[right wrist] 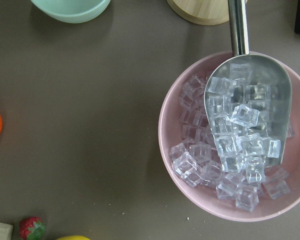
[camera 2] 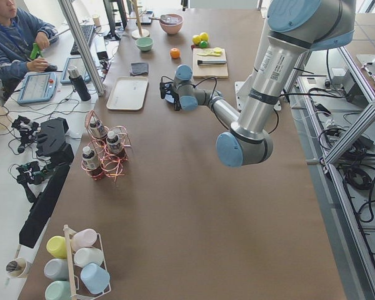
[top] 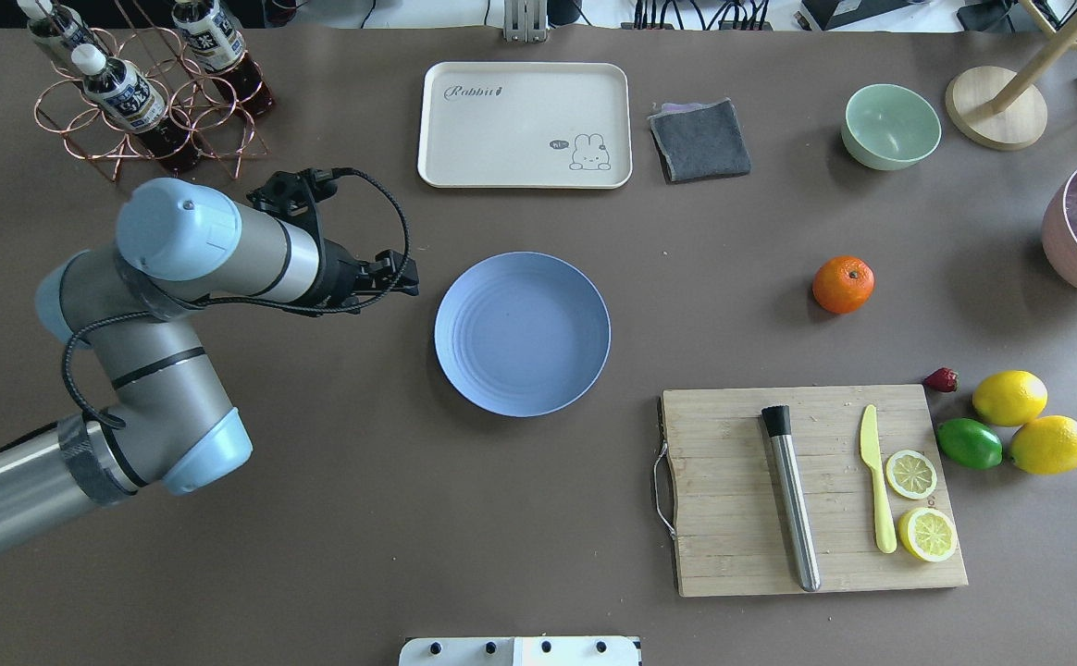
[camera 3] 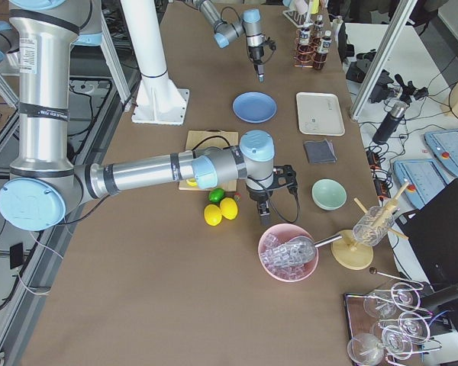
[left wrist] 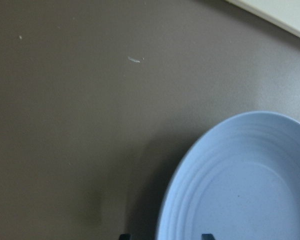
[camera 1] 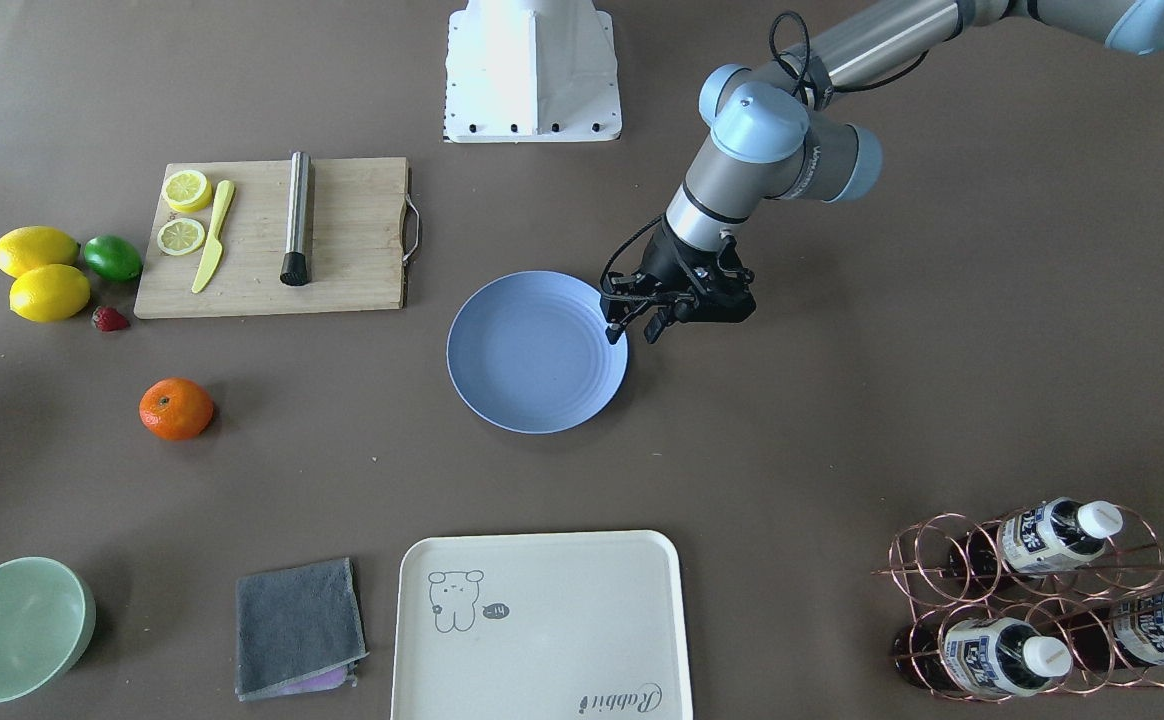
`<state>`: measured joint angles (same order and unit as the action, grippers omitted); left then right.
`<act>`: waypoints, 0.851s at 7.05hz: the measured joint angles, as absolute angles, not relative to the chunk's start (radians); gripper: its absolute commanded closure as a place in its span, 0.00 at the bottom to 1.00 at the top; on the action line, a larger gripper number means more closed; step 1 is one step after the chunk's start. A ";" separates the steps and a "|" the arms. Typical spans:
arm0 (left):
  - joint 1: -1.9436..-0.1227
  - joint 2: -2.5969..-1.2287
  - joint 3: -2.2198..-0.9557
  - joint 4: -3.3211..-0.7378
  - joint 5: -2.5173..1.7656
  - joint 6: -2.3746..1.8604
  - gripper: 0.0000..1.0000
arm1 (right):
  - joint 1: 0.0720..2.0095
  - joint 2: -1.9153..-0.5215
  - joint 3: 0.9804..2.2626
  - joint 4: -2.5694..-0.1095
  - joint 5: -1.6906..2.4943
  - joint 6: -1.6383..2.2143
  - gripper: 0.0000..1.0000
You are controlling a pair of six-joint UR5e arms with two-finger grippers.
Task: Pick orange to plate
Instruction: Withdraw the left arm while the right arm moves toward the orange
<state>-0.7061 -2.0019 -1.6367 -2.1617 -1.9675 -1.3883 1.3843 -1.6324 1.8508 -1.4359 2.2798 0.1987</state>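
Fingers of the left gripper (camera 1: 633, 333) stand apart with nothing between them, poised at the rim of the blue plate (camera 1: 532, 365) on the worktop (camera 1: 842, 400). Well apart from the plate, toward the robot's right, the orange (camera 1: 176, 409) rests alone on the worktop, between the cutting board (camera 1: 352, 240) and the mint bowl (camera 1: 12, 628). Farthest, the right gripper (camera 3: 263, 210) hangs near the pink ice bowl (right wrist: 166, 115); whether its fingers are parted or clenched cannot be told.
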 measured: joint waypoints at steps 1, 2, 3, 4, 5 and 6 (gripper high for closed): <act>-0.795 -1.941 -1.677 -2.121 -2.037 -1.288 0.02 | 1.338 -1.592 1.848 -1.435 2.278 0.288 0.00; -0.870 -1.873 -1.734 -2.052 -2.086 -1.168 0.02 | 1.277 -1.547 1.847 -1.434 2.271 0.382 0.00; -0.944 -1.799 -1.787 -1.987 -2.132 -1.019 0.02 | 1.203 -1.492 1.844 -1.436 2.250 0.478 0.00; -1.032 -1.724 -1.815 -1.946 -2.183 -0.847 0.02 | 1.126 -1.436 1.836 -1.439 2.218 0.569 0.00; -1.147 -1.665 -1.810 -1.906 -2.259 -0.650 0.02 | 1.068 -1.380 1.811 -1.439 2.197 0.631 0.00; -1.270 -1.633 -1.785 -1.830 -2.352 -0.444 0.02 | 1.034 -1.325 1.770 -1.439 2.187 0.657 0.00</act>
